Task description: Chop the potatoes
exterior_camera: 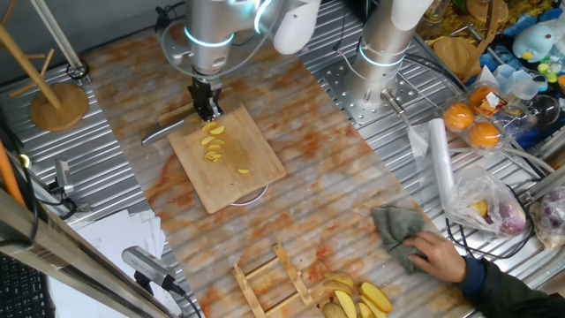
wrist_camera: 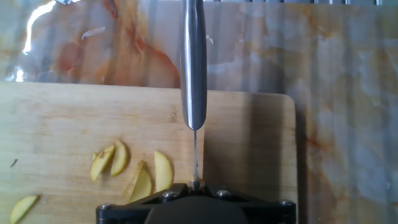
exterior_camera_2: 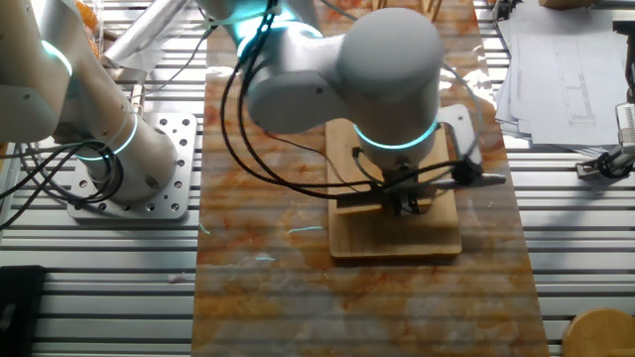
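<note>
Several thin yellow potato slices (exterior_camera: 213,143) lie on the bamboo cutting board (exterior_camera: 256,168). In the hand view the slices (wrist_camera: 163,169) lie left of the blade on the board (wrist_camera: 62,124). My gripper (exterior_camera: 209,111) stands over the board's far corner, shut on a steel knife (exterior_camera: 163,134) whose handle points off the board. In the hand view the gripper (wrist_camera: 196,185) clamps the thin blade, and the steel handle (wrist_camera: 193,62) runs straight ahead. In the other fixed view the arm hides most of the board (exterior_camera_2: 397,243); the knife (exterior_camera_2: 476,179) sticks out to the right. No potato lump shows.
A pile of pale yellow wedges (exterior_camera: 357,300) and a wooden rack (exterior_camera: 265,283) sit at the front. A person's hand (exterior_camera: 441,256) rests on a grey cloth (exterior_camera: 397,231). Orange fruits (exterior_camera: 459,117) and plastic bags lie right. A second arm's base (exterior_camera: 380,62) and a wooden stand (exterior_camera: 57,102) stand behind.
</note>
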Tool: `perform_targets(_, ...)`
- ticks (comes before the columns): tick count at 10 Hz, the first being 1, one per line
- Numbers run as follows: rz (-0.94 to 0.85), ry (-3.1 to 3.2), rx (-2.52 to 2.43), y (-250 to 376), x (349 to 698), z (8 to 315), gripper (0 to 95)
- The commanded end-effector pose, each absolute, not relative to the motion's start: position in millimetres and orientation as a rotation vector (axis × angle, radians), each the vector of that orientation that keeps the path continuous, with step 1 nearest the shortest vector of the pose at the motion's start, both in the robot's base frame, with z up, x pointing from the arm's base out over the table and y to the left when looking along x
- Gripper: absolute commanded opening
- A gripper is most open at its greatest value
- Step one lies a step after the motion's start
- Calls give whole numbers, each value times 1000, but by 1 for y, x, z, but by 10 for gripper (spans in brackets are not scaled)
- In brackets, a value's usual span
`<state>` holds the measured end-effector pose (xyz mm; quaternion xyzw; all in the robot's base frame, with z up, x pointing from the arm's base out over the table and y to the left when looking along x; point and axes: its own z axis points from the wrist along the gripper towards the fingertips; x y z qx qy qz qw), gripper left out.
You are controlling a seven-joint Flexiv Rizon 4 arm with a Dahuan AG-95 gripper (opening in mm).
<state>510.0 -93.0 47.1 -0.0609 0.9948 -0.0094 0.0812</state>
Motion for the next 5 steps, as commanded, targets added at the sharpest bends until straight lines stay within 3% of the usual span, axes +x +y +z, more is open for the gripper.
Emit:
perform_targets(1, 101, 3007, -187, -87, 513, 62, 0)
perform_targets(5, 55, 3000, -204, -83, 520, 64, 0)
